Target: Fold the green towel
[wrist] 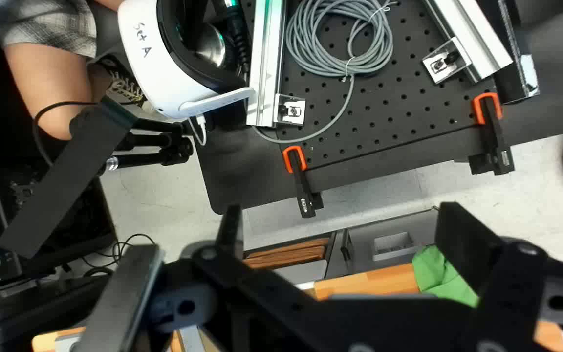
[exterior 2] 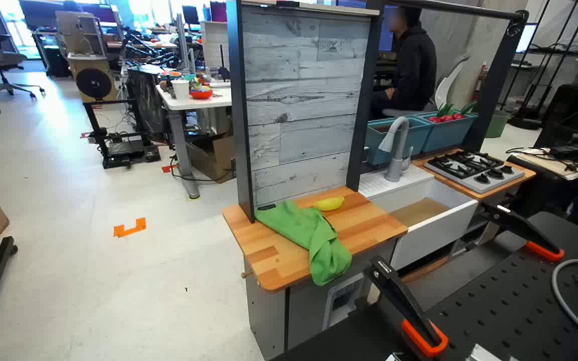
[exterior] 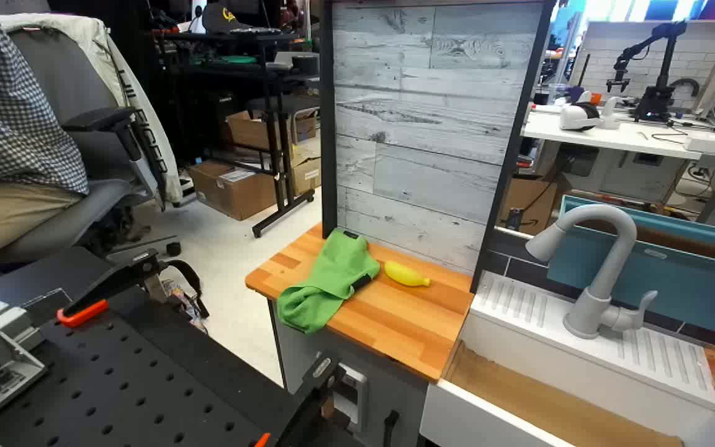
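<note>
Sagging over the near edge of the striped brown wooden table [exterior: 407,323], toward its left, the crumpled green cloth towel [exterior: 332,273] seems anchored by the larger part lying on top, and likely needs spreading before a neat fold. Just right of it, apart, lies a curved yellow banana [exterior: 406,275], perhaps too close for a rightward fold. The black fingers [wrist: 467,249] stand wide, holding nothing, presumably to admit a towel edge.

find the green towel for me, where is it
In an exterior view, the green towel lies rumpled on the wooden counter, just left of the yellow banana, one end hanging over the counter's near edge.
</note>
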